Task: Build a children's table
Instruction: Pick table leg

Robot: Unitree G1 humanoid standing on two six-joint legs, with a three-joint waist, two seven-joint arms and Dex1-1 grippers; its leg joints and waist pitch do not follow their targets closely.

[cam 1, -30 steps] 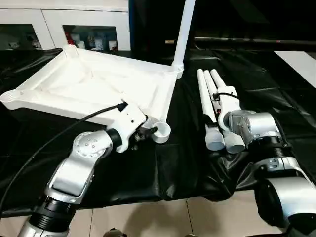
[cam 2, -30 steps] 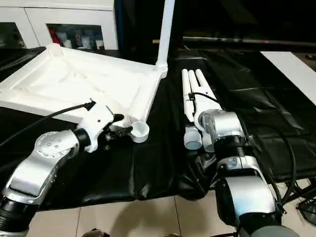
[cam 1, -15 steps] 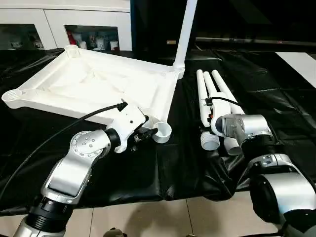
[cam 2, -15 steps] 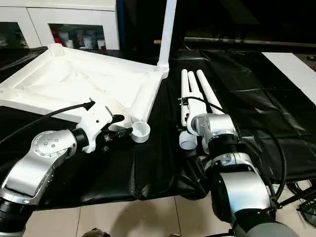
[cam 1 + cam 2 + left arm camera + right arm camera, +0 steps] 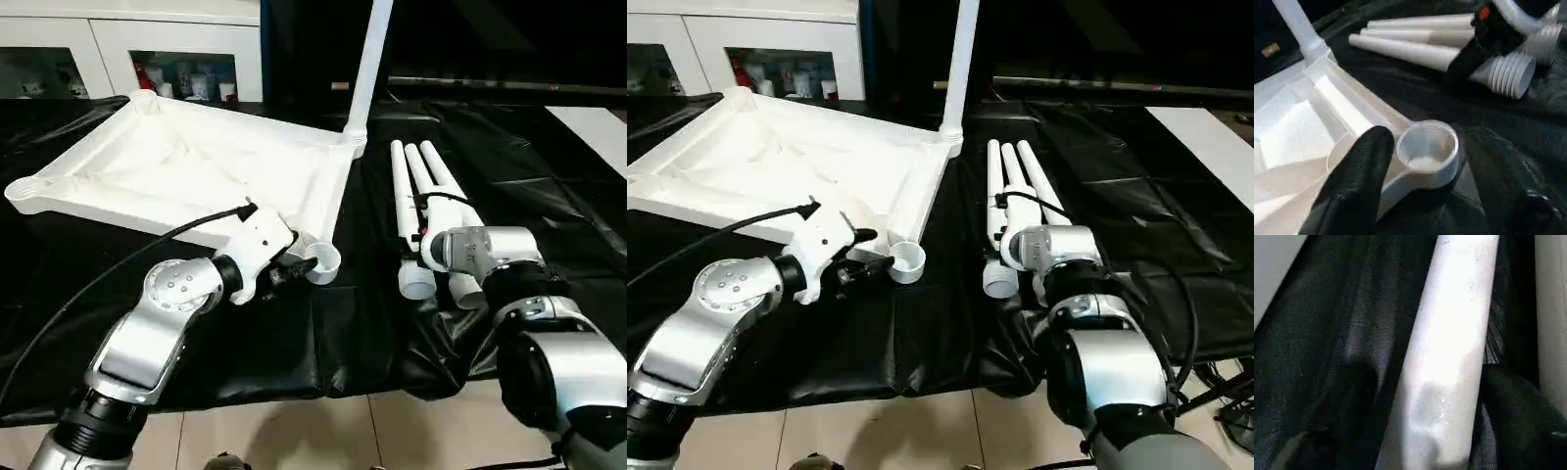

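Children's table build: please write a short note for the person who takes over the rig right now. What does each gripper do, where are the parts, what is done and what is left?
Left gripper: fingers open on either side of the near corner socket of the tabletop, which lies upside down on the black cloth.
Right gripper: down over the loose legs, its fingers either side of one leg; whether it grips yet is unclear.
Done: one leg stands upright in the far corner socket.
Left: three legs lie side by side on the cloth to the right of the tabletop; each must go into an empty socket.
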